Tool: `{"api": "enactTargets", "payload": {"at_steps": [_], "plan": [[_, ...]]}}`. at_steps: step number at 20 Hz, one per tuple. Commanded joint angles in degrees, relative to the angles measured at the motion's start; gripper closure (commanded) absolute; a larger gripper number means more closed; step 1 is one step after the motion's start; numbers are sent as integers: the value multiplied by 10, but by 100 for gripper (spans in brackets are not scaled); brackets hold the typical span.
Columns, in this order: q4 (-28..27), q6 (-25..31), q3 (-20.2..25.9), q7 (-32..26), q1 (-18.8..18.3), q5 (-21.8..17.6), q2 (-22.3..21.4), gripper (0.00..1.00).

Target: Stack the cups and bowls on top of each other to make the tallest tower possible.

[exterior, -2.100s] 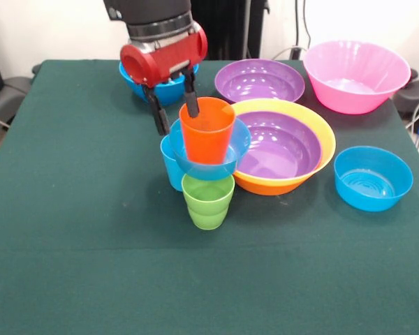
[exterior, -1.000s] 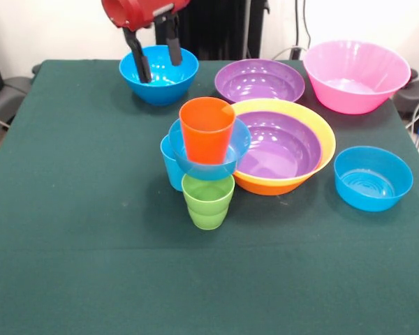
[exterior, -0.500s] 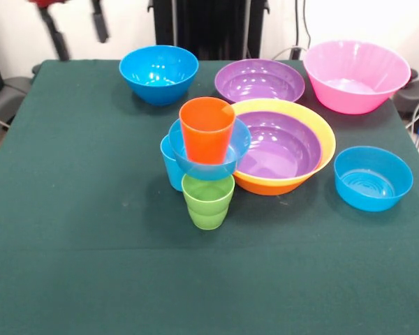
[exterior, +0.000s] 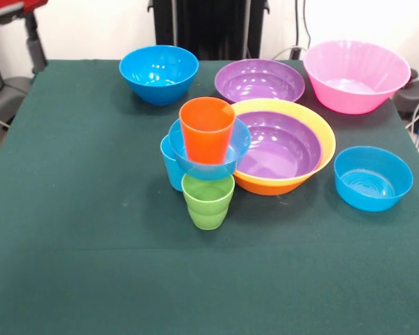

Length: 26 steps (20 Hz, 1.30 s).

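- Three pieces make up the tower (exterior: 208, 167) near the middle of the green table (exterior: 91, 265): a light blue cup (exterior: 208, 202) stands upright at the bottom, a small blue bowl (exterior: 211, 162) sits on its rim, and the orange cup (exterior: 207, 130) stands upright inside that bowl.
- That light blue cup (exterior: 171, 167) stands on the cloth just behind and to the left of the upright green cup, partly hidden by the small bowl above it; whether the two cups touch is not clear.
- Just right of the tower lies the orange-yellow bowl (exterior: 321, 143), with a purple bowl (exterior: 279, 150) nested inside it; the nested pair's rim is close beside the tower's blue bowl, and I cannot tell whether they touch.
- A second purple bowl (exterior: 260, 80) sits alone behind the nested pair, and the pink bowl (exterior: 356, 75) stands at the table's far right corner.
- Another blue bowl (exterior: 158, 73) rests near the far edge, well apart from the tower, and a third blue bowl (exterior: 373, 178) sits by the right edge, to the right of the orange-yellow bowl.
- At the top left corner, beyond the table's edge, only a red part and a dark finger of the gripper (exterior: 33, 43) show; it holds nothing in sight, and I cannot tell whether its fingers are apart or together.
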Motion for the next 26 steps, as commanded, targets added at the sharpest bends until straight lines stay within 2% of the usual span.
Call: {"api": "enactTargets", "payload": {"at_steps": [1, 6, 9, 15, 26], "plan": [[-72, 36, 20, -46, 22, -23, 97, 0], [-86, 25, 20, -9, 32, -4, 109, 0], [-81, 15, 21, 11, 24, 15, 112, 0], [-83, 14, 22, 18, 24, 38, 111, 0], [-99, 26, 12, 7, 31, 40, 117, 0]]}}
